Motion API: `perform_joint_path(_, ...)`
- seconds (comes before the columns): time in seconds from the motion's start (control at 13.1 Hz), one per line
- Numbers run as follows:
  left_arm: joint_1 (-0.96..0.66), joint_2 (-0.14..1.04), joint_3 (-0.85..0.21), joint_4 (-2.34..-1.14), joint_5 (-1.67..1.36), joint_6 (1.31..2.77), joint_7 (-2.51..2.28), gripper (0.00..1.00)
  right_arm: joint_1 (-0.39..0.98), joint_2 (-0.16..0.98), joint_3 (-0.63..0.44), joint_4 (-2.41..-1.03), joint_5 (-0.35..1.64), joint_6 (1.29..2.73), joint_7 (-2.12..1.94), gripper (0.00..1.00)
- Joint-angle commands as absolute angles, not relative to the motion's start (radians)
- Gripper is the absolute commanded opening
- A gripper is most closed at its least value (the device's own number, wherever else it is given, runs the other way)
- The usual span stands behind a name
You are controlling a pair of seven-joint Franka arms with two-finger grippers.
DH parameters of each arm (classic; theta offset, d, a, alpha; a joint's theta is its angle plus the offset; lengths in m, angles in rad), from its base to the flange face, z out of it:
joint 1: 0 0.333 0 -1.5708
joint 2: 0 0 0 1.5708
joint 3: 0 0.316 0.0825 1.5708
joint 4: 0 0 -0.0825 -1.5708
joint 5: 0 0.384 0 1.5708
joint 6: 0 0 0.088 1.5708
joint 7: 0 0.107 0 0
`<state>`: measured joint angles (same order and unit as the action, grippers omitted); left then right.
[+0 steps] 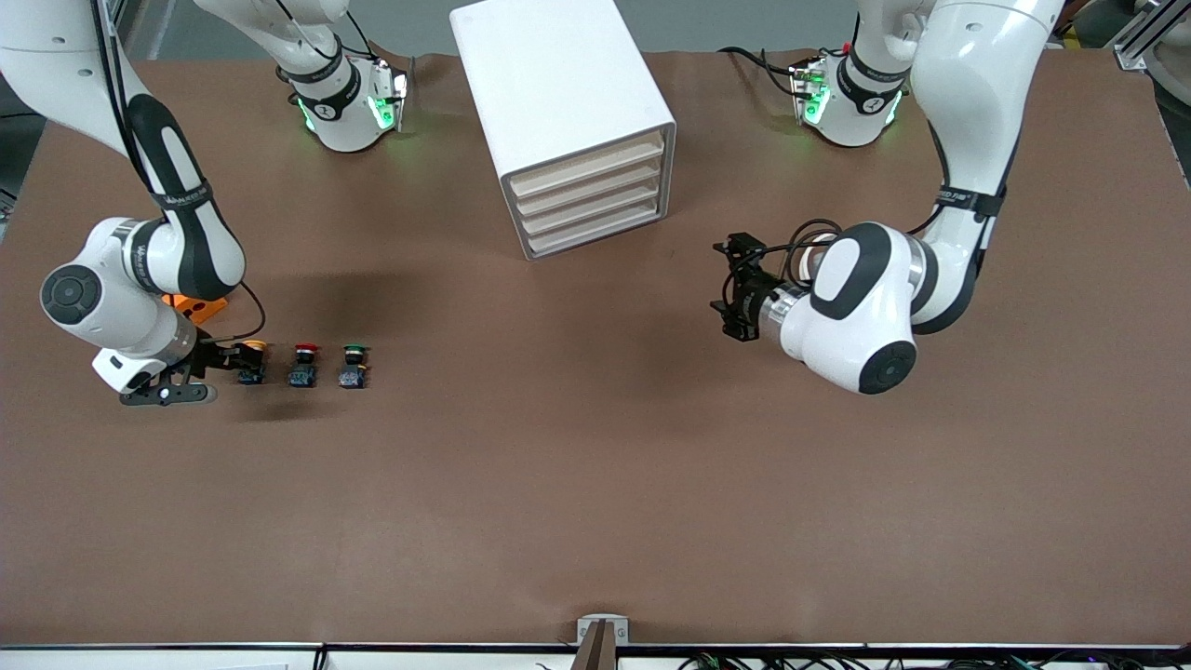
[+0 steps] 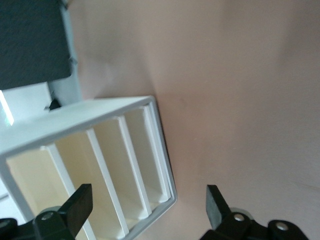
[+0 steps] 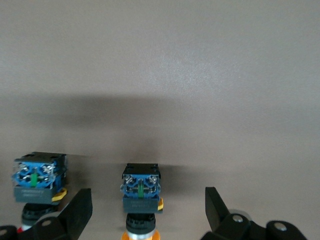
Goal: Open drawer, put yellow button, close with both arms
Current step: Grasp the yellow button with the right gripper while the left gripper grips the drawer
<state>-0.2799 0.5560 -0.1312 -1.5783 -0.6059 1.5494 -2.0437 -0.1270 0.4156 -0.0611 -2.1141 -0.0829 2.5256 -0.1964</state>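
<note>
The step in hand looks like the pick. The right tool (image 1: 233,359) is above the tabletop (image 1: 595,484) with its fingers apart and nothing held. The yellow button (image 1: 249,359) lies below them on its side, cap toward the wrist.

Reading the front view as a clock face, with twelve toward the robots' bases, the row of buttons lies at about eight o'clock from the drawer unit (image 1: 568,112). The red button (image 1: 303,364) is at three o'clock of the yellow one, just beside it. The green button (image 1: 354,365) is next along the same line. An orange piece (image 1: 197,308) shows at about eleven o'clock of the yellow button, half under the right arm.

To do the pick well, judging by the right wrist view:
- Centre the blue-and-black body (image 3: 141,187) between the two fingers (image 3: 76,214) before closing.
- Keep the finger on the red button's side clear of that neighbour (the gap is small).
- Close on the squarish body rather than the round cap, which would likely roll.
- Lift straight up.

The left tool (image 1: 735,290), fingers also apart and empty, hangs over bare tabletop facing the drawer fronts (image 2: 125,165) without touching them. All the drawers look flush (none pulled out), so one needs opening before the button can go in.
</note>
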Motion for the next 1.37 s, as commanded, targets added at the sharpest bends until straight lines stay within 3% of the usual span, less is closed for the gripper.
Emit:
perform_joint_path(0.0, -0.317, 0.612, -0.13, -1.545, -0.673, 1.529, -2.169, 1.0, -0.144, 0.442, -0.051, -2.111, -0.104, 2.554, -0.199, 1.0)
perform_joint_path(0.61, -0.387, 0.661, -0.13, -1.545, -0.863, 1.427, -2.331, 1.0, -0.155, 0.471, -0.049, -2.118, -0.1, 2.543, -0.187, 1.0)
perform_joint_path(0.92, -0.405, 0.684, -0.147, -1.548, -0.926, 1.364, -2.313, 0.95, -0.156, 0.48, -0.049, -2.12, -0.097, 2.542, -0.184, 0.72)
perform_joint_path(0.99, -0.419, 0.698, -0.156, -1.548, -0.948, 1.364, -2.315, 0.85, -0.156, 0.485, -0.049, -2.12, -0.097, 2.542, -0.184, 0.65)
perform_joint_path(1.14, -0.445, 0.699, -0.158, -1.549, -0.956, 1.362, -2.316, 0.8, -0.155, 0.485, -0.049, -2.12, -0.097, 2.542, -0.184, 0.5)
perform_joint_path(1.22, -0.462, 0.704, -0.158, -1.549, -0.965, 1.364, -2.315, 0.67, -0.153, 0.485, -0.049, -2.118, -0.097, 2.54, -0.184, 0.44)
perform_joint_path(1.3, -0.468, 0.718, -0.156, -1.549, -0.988, 1.364, -2.315, 0.61, -0.152, 0.483, -0.049, -2.114, -0.097, 2.527, -0.184, 0.41)
